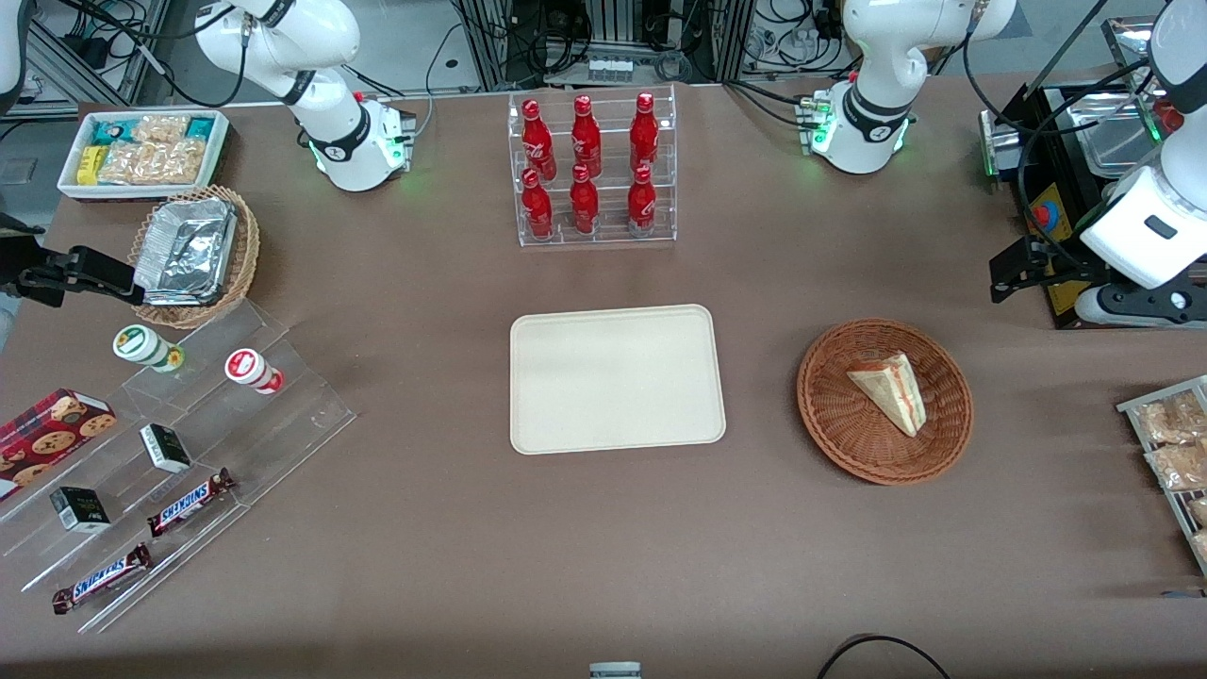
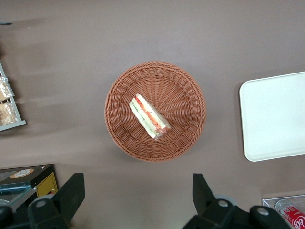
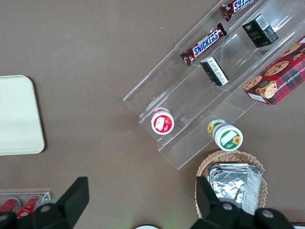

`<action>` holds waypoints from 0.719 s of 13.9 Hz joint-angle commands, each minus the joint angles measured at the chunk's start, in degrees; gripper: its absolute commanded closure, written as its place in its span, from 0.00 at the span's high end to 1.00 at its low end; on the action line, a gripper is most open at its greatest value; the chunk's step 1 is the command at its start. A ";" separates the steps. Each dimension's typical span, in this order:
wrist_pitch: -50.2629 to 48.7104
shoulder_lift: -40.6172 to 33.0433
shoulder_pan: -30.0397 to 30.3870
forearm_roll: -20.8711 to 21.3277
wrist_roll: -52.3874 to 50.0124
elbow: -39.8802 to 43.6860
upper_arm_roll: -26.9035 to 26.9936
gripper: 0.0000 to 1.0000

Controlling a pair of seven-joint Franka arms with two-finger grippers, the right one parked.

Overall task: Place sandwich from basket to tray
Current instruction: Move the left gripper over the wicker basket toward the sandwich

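Note:
The sandwich (image 1: 891,389) (image 2: 149,116), a wrapped white wedge with red and green filling, lies in the round reddish-brown basket (image 1: 849,434) (image 2: 181,95). Beside the basket, toward the parked arm's end, sits the cream tray (image 1: 618,377) (image 2: 276,114) (image 3: 16,114) with nothing on it. My left gripper (image 1: 1007,275) (image 2: 138,183) hangs well above the table. It is farther from the front camera than the basket and a little toward the working arm's end. Its fingers (image 2: 71,191) stand wide open with only bare tabletop between them.
An acrylic rack of red bottles (image 1: 594,170) stands farther back than the tray. A black machine (image 1: 1056,189) sits near my gripper. A rack of snack bags (image 1: 1174,453) lies at the working arm's end. A foil-filled tan basket (image 1: 193,255), white bin (image 1: 141,151) and candy display (image 1: 189,453) lie toward the parked arm's end.

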 commanded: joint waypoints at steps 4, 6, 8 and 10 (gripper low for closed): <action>-1.92 1.73 0.44 0.22 -0.08 1.04 -0.66 1.00; -1.83 4.10 0.44 0.49 -0.25 0.60 -0.66 1.00; 1.13 5.43 0.44 0.75 -3.31 -2.46 -0.57 1.00; 9.46 4.99 0.45 1.01 -4.20 -9.48 -0.48 1.00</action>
